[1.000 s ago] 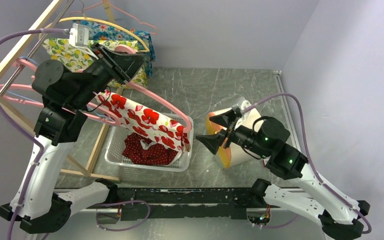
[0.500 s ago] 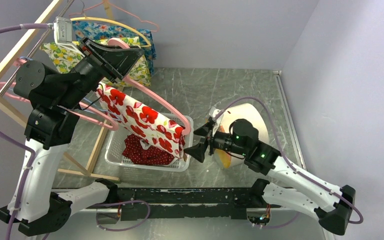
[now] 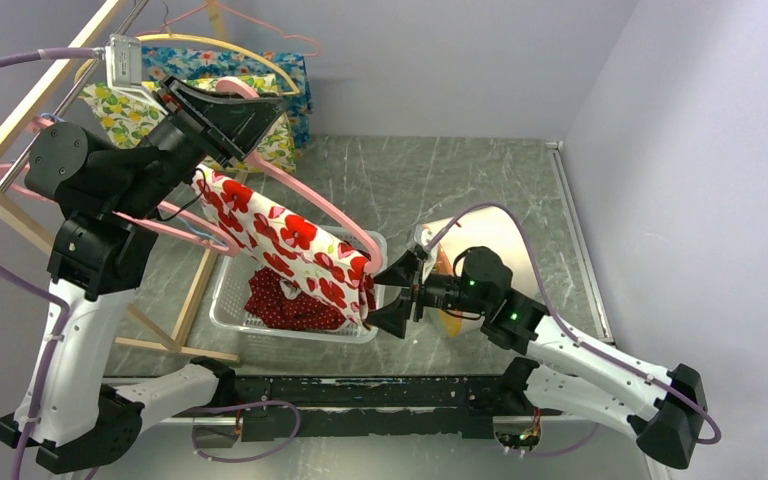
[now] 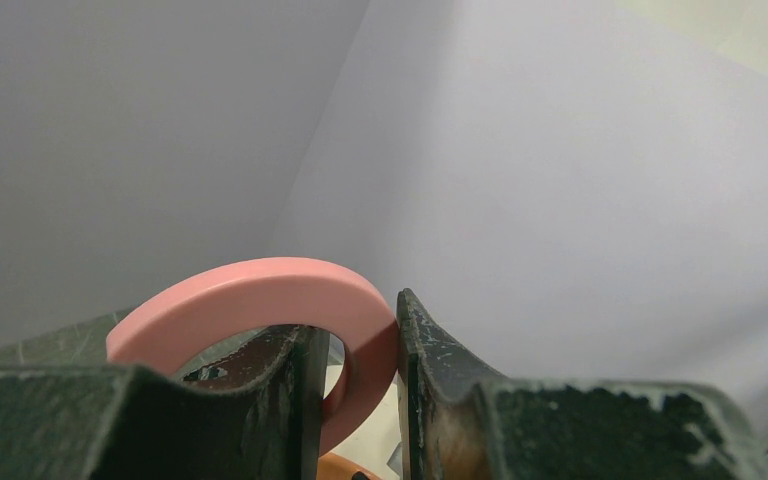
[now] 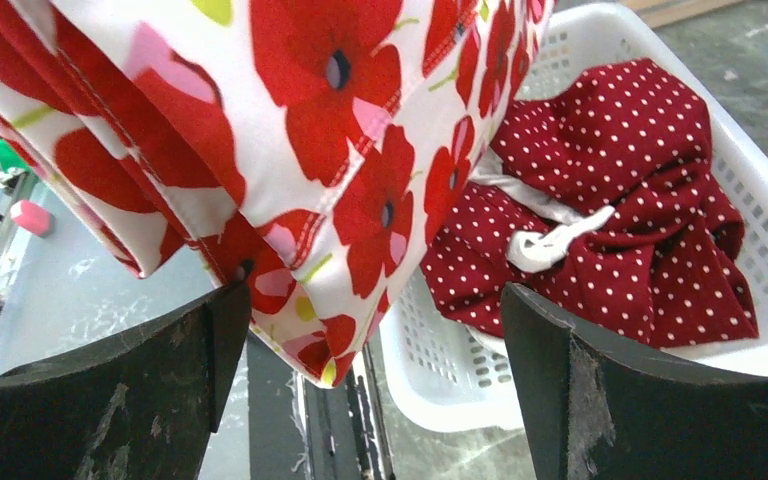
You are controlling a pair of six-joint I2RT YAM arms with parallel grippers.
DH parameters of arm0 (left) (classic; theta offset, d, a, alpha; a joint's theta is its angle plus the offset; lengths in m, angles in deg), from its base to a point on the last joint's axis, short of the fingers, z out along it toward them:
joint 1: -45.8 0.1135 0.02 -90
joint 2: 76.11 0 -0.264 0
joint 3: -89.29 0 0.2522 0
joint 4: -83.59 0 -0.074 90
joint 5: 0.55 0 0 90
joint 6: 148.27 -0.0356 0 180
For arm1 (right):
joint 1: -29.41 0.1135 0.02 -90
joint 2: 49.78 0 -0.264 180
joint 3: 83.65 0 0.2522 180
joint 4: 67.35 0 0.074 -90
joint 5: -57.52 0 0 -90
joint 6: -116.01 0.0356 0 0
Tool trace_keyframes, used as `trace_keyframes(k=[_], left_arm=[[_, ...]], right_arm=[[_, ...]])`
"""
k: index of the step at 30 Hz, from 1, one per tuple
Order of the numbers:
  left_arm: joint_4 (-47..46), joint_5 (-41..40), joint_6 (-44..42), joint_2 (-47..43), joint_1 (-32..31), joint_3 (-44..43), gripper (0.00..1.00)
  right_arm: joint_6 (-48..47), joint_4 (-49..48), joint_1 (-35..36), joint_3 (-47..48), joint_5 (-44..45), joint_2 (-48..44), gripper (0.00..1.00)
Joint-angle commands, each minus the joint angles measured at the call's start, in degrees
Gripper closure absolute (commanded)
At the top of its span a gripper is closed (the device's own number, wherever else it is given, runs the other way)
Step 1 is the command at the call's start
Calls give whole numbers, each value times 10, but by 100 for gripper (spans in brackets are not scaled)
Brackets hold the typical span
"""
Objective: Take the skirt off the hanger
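Observation:
A white skirt (image 3: 285, 245) printed with red poppies hangs slanted on a pink hanger (image 3: 312, 205), held up over a white basket. My left gripper (image 3: 228, 112) is shut on the hanger's pink hook (image 4: 260, 300), which sits pinched between its jaws. My right gripper (image 3: 392, 296) stands open at the skirt's lower corner. In the right wrist view that lower hem (image 5: 330, 340) hangs between the wide-apart fingers (image 5: 600, 390), touching the left one.
A white plastic basket (image 3: 228, 305) holds a dark red polka-dot garment (image 5: 600, 230) below the skirt. A wooden rack (image 3: 20, 130) at the left carries more hangers and floral clothes (image 3: 250, 75). A cream and orange object (image 3: 500, 240) lies behind my right arm.
My right gripper has moved left to the skirt's lower corner and opened a little wider. The left gripper lifted the hanger slightly and then held still.

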Motion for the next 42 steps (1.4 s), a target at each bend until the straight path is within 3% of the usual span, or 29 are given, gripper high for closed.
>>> trace_keyframes(k=[1,9,16,23,29,36,42], left_arm=[[-31,6,2,-14,-2,-13,93],[-17,-6,-9,-21,-2,-7,93],[-19,-4,-3,-25,-2,-1,93],[-12,-3,-4,-30,-2,-3,93],[-17,-8,-3,-39,-2,15,93],[-22,0,6,-41,-2,36,93],[-35,1,15,-53,-2,68,93]], right_arm=[[23,-60,1,-7,-34,3,2],[5,13,2,-5,-27,-41,0],[57,-92,5,-15,-35,11,3],[27,-75,8,14,39,68,20],[80,-196,11,-4,-8,85,18],[101,-243,12,10,44,76,17],[131,-297,12,24,52,83,31]])
